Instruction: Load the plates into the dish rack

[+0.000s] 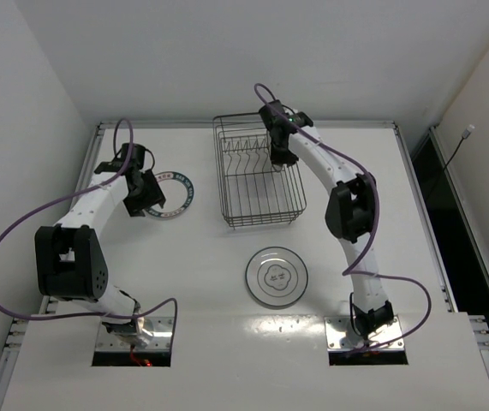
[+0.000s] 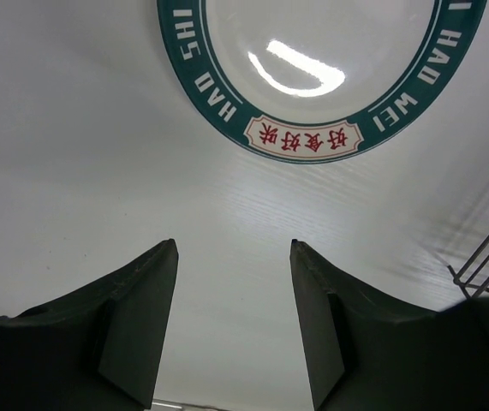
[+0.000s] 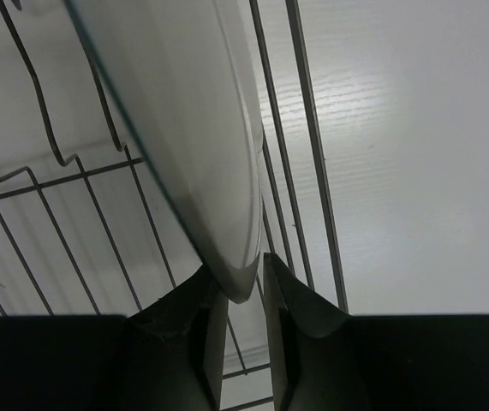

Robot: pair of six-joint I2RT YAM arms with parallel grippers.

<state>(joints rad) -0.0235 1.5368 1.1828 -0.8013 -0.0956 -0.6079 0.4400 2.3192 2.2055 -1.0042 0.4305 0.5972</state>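
The dark wire dish rack stands at the back centre. My right gripper reaches down into its right side. In the right wrist view it is shut on the rim of a white plate held on edge and tilted left between the rack's wires; the plate's pattern is hidden. The teal-rimmed plate lies flat left of the rack. My left gripper is open and empty just short of its near rim. The plate with the flower outline lies flat in front of the rack.
A corner of the rack's wire shows at the right of the left wrist view. White walls close the table at the back and both sides. The arm bases sit at the near edge.
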